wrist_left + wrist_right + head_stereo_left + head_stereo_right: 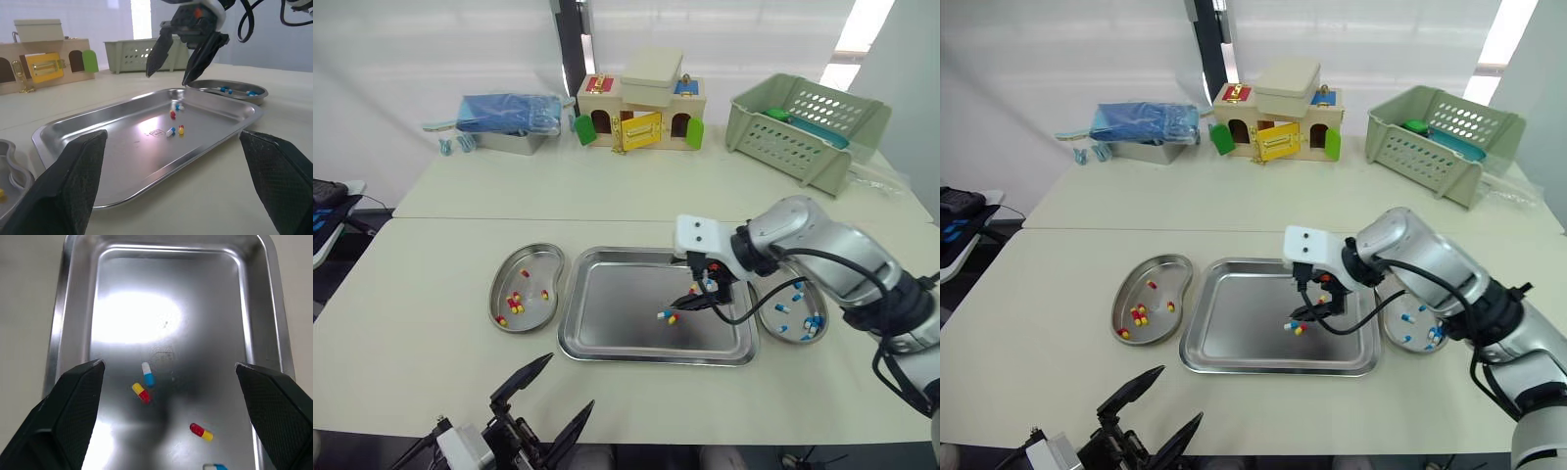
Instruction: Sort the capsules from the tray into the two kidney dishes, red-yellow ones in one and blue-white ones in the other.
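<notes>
The right pincer [697, 299] hangs some way above the floor of the tray [607, 323], right of the tray's middle, its fingers apart and empty. Almost straight below it lie a blue-white capsule [147, 374] and a red-yellow capsule [141, 393], just beside each other, perhaps touching. The blue-white one's long axis runs across the line on which the fingers close, so it looks the easier of the pair to pinch. The red-yellow one lies slantwise. Two more capsules [201, 432] sit nearer the tray's right wall.

The blue-white kidney dish [793, 340] lies just off the tray's right rim, a short lift over the low wall. The red-yellow kidney dish [524, 257] lies off the left rim.

The left pincer [570, 382] waits in front of the tray, low over the tabletop [431, 294], fingers also apart and well away from the capsules. The right arm is plainly the nearer.
</notes>
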